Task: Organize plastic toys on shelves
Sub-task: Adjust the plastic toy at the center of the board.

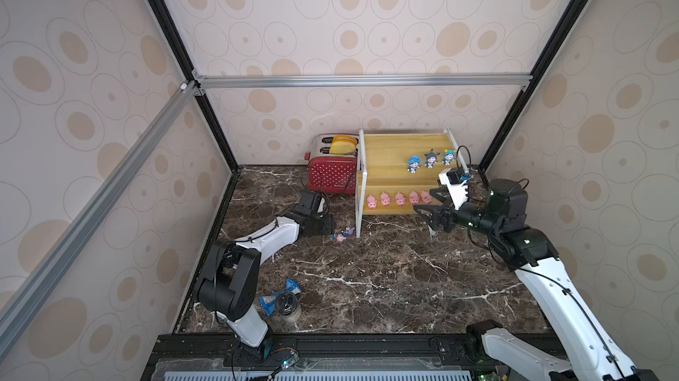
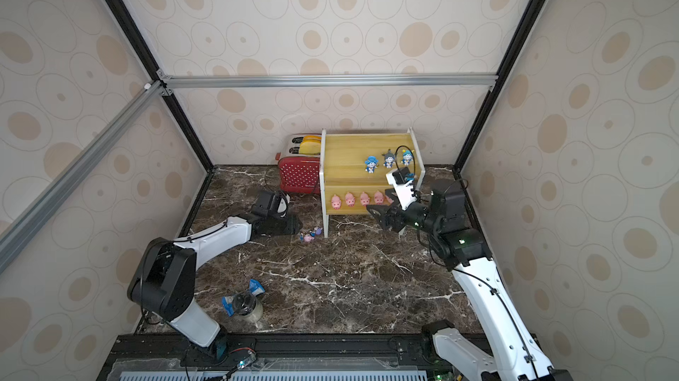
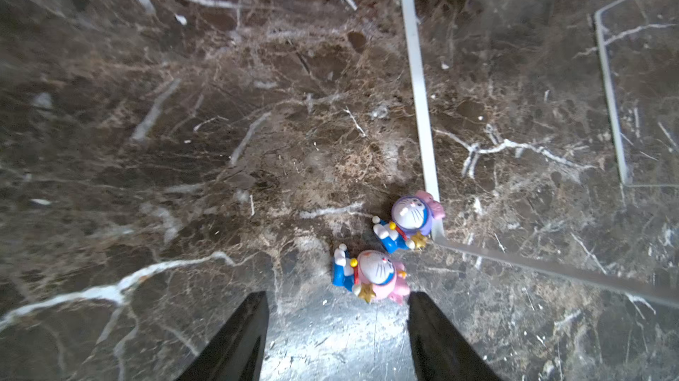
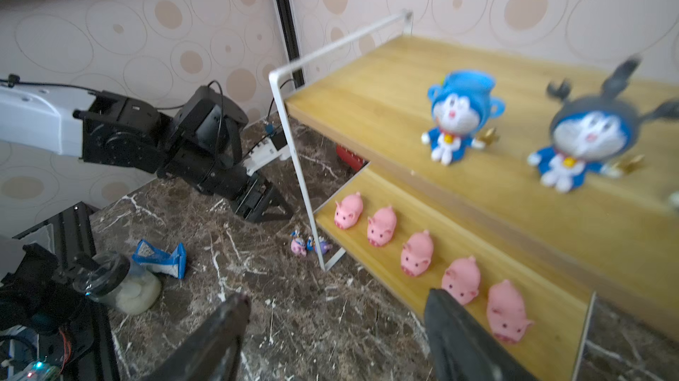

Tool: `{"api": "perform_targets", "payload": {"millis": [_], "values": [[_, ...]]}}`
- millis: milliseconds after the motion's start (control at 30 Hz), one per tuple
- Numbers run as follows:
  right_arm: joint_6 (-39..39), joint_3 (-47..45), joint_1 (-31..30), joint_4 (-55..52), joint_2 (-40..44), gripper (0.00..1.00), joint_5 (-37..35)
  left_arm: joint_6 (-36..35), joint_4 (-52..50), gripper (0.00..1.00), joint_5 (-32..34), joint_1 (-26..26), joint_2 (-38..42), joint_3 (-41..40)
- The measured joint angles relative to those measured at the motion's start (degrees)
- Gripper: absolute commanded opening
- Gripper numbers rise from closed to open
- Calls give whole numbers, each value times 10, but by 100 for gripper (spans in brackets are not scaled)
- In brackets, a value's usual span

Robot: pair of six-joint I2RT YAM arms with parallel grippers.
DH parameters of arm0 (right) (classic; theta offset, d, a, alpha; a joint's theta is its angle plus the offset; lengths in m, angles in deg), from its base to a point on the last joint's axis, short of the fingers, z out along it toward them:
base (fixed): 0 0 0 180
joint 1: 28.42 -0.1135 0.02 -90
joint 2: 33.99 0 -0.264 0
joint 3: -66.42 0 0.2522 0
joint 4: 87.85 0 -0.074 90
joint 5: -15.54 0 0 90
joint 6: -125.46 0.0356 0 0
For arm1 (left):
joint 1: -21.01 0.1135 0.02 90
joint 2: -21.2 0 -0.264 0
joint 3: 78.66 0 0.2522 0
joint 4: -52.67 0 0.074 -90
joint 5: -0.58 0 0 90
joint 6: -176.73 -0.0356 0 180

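Observation:
The shelves [image 1: 389, 151] stand at the back right, yellow boards on a white frame. Three figurines [image 1: 430, 159] stand on the upper board, and several pink pigs [image 1: 398, 199] line the lower board [image 4: 422, 280]. Two more figurines lie on the marble by the rack's front left leg, one pink-hatted [image 3: 374, 274] and one purple-hatted [image 3: 411, 219]. My left gripper [image 3: 338, 296] is low over the table and open, with the pink-hatted figurine just beyond its fingertips, near one finger. My right gripper [image 4: 338, 296] hovers open and empty in front of the lower board's right end [image 1: 426, 219].
A red polka-dot toaster [image 1: 332, 173] stands left of the rack. A crumpled blue wrapper [image 1: 279, 294] and a dark-lidded jar [image 1: 288, 307] lie near the left arm's base. The rack's white leg [image 3: 422, 122] runs close beside the two lying figurines.

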Motion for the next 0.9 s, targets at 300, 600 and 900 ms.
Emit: {"api": "perform_targets", "payload": {"millis": [300,600,900], "values": [[3,-99,-7,-28,63,85,-3,4,-18,20,-24,0,-134,87],[10,-125,-17,-25,51,85,11,-14,-26,12,-66,0,-132,70],[23,-160,-33,-2,27,85,23,44,1,18,-101,-25,-23,-79]]}}
